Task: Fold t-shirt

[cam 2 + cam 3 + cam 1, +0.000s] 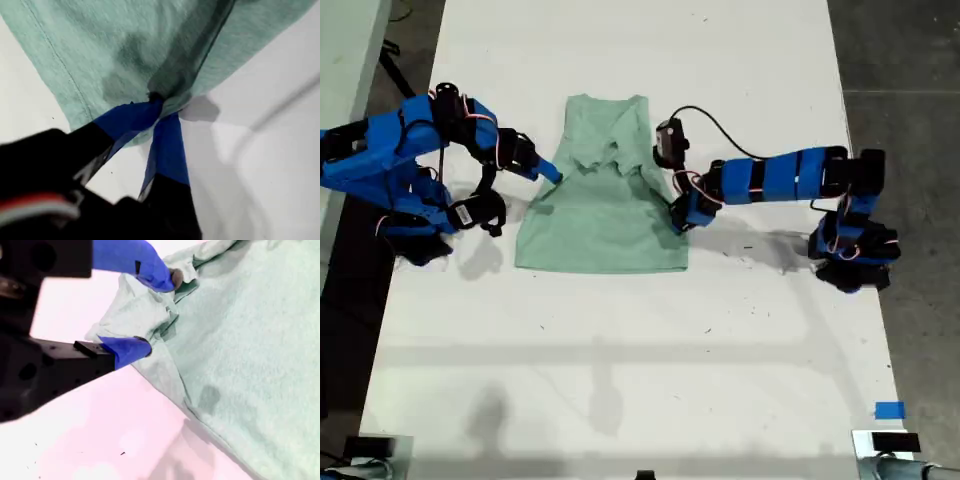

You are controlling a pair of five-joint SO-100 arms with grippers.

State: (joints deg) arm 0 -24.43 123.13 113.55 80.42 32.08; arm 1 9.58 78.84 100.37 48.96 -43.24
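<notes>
Now my first hand [159, 107] pinches the t-shirt [603, 200]; my second hand [152, 315] gapes at its edge.

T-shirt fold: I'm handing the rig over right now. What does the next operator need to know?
My first gripper: shut, pinching an edge of the t-shirt.
My second gripper: jaws apart, straddling a bunched edge of the fabric, not clamped.
The shirt lies mostly flat on the white table, between the two arms.
Done: both sleeves look turned in over the chest.
Left: fold the body and flatten it.
</notes>
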